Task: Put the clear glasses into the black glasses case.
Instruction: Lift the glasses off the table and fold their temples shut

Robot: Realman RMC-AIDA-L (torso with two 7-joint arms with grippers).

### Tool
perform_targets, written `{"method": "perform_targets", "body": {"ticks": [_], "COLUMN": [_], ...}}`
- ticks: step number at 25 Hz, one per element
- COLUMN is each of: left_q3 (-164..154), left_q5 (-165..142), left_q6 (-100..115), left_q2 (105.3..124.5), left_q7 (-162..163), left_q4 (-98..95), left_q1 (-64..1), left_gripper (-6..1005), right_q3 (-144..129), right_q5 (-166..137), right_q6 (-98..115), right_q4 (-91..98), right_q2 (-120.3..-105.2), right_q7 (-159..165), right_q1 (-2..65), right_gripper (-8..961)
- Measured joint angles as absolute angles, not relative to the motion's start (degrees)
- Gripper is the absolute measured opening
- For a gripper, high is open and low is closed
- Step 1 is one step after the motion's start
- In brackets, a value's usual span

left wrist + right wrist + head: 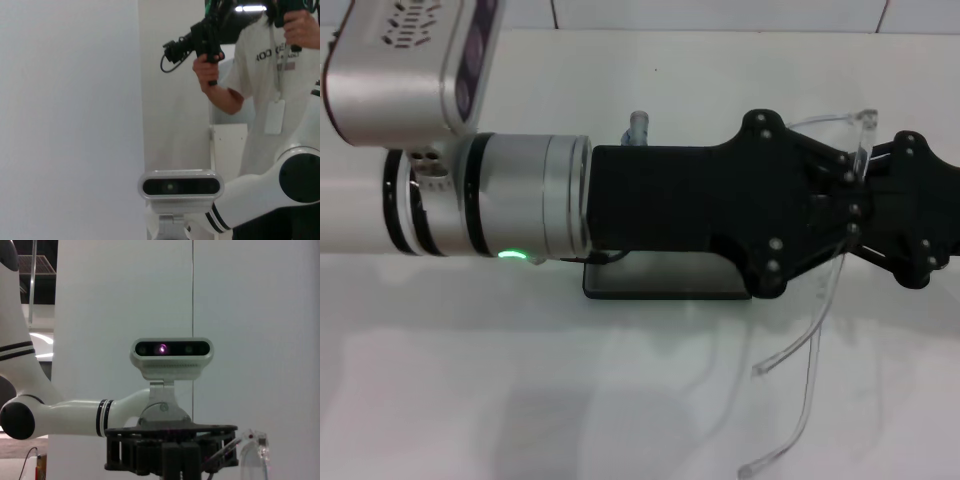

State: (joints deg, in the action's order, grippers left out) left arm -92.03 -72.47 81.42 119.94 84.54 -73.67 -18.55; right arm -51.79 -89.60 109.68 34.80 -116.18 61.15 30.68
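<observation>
- Left gripper (845,200) reached out level across the middle of the head view, fingers drawn together on the clear glasses (865,130), pinching them near the lens edge.
- Right gripper (872,200) nose to nose with the left one, just past the glasses on their far side; partly cut off by the picture's edge, and whether it grips or merely meets them cannot be told.
- Glasses held up off the white table (520,400), lens arching above the left fingertips, both thin arms hanging below and towards the robot; faint against the white, outline lost in places.
- Black glasses case (660,285) beneath and behind the left gripper, under its wrist; only a lower strip visible, lid and interior hidden by the arm, so open or shut cannot be told.
- Green light (510,255) lit on the left wrist ring, behind the gripper.
- In the right wrist view, left gripper (170,445) seen end-on low down, a corner of the glasses (254,447) just beside it.
- In the left wrist view, neither gripper visible; a person (272,75) beyond the right arm's wrist camera (180,187), face cut off.
- Dark print on the person's shirt partly covered and unreadable; hanging badge (274,116) blank from here.
</observation>
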Motion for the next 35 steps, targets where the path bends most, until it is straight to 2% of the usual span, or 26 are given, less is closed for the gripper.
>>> {"method": "perform_targets", "body": {"ticks": [10, 35], "left_q3": [-93.6, -94.8], "left_q5": [-65.3, -61.3], "left_q6": [81.5, 82.6], "left_q2": [120.12, 120.32], "left_q7": [75.1, 69.2], "left_q4": [-64.8, -60.4], "left_q1": [-19.7, -19.0], "left_gripper": [42, 43], "right_q3": [-53.3, -53.4], "right_q5": [-87.5, -84.5], "right_q6": [109.7, 110.3], "right_q4": [34.6, 33.3], "right_q2": [-116.15, -116.09], "right_q7": [60.4, 58.8], "right_q1": [30.5, 29.7], "right_gripper": [121, 121]}}
